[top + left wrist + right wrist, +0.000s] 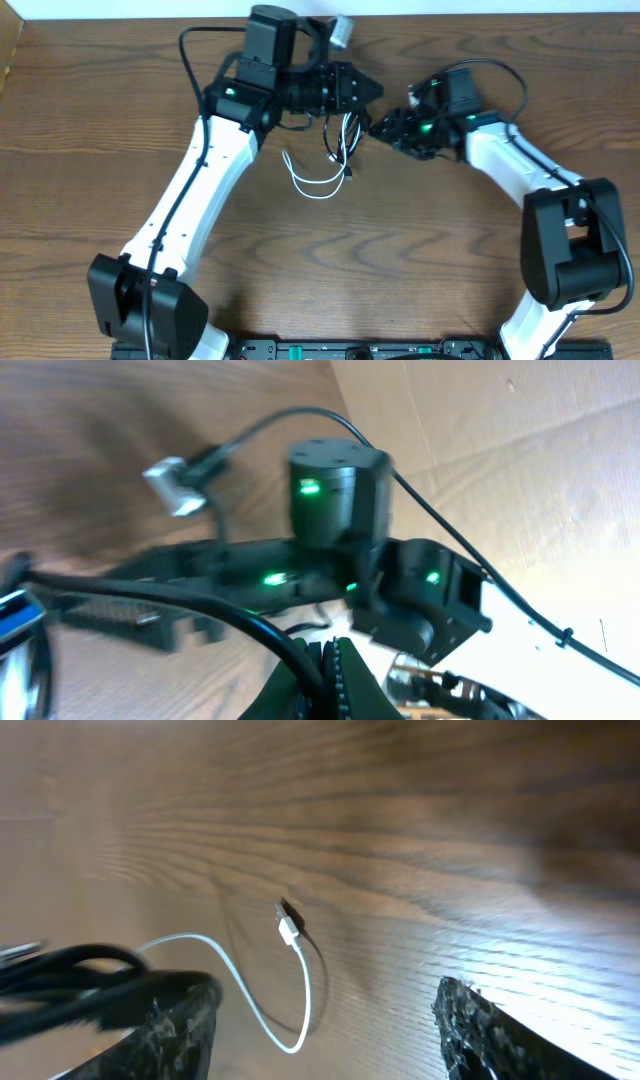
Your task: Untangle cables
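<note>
The white cable (318,186) lies in loops on the wooden table, below the two grippers. In the right wrist view its loop (262,1010) and small plug (289,930) lie on the wood between my fingers. The black cable (341,140) hangs in thin loops from my left gripper (370,90), which is raised. In the left wrist view the left gripper (331,665) is shut on the black cable (215,610). The right arm's silver wrist camera, with its black wire, shows behind it. My right gripper (379,126) is open (320,995), above the table, with black cord (60,975) by its left finger.
The right arm's wrist (335,495) with green lights is close in front of the left gripper. A cardboard wall (520,430) stands at the table's side. Thick black robot wires (195,45) loop beside both arms.
</note>
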`<state>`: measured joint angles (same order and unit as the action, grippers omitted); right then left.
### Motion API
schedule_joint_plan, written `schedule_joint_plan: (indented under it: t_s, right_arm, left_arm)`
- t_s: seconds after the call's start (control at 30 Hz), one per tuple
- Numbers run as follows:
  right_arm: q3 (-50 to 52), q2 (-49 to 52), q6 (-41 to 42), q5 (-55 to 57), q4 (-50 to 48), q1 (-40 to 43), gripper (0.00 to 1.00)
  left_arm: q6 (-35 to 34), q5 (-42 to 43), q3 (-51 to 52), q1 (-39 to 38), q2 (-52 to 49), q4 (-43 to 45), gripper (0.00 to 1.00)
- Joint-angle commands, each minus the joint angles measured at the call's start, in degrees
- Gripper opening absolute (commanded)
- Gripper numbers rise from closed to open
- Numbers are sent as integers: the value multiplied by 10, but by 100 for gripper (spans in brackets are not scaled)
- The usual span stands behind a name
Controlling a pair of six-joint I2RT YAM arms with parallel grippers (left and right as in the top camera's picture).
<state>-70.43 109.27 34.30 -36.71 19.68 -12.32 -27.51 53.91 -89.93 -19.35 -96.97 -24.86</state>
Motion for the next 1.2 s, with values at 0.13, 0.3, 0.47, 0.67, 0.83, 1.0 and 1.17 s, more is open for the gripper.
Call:
schedule_joint_plan:
  t_s: [0.13, 0.3, 0.47, 0.67, 0.83, 1.0, 1.17]
  right_arm:
    - [-4, -6, -87, -193, 2, 41, 74]
    - [-4, -6, -91, -205, -12, 34, 77]
    - [-4, -5, -53, -135, -17, 10, 79]
    - [-4, 11, 13, -47, -46, -33, 79]
    - [-4, 28, 55, -1, -61, -41, 77]
    - [-4, 59, 60, 31, -33, -40, 72]
    - [-4, 76, 59, 65, 19, -26, 70]
  left_arm:
    - [-5, -20, -20, 22, 16, 3, 7]
    - [-7, -23, -20, 23, 16, 4, 8]
    - [-10, -23, -20, 22, 16, 4, 7]
    - [-32, -23, -20, 22, 16, 8, 8]
    - [-33, -19, -20, 22, 16, 9, 8]
    - [-43, -19, -21, 37, 23, 32, 7]
    - [-46, -26, -24, 81, 52, 49, 7]
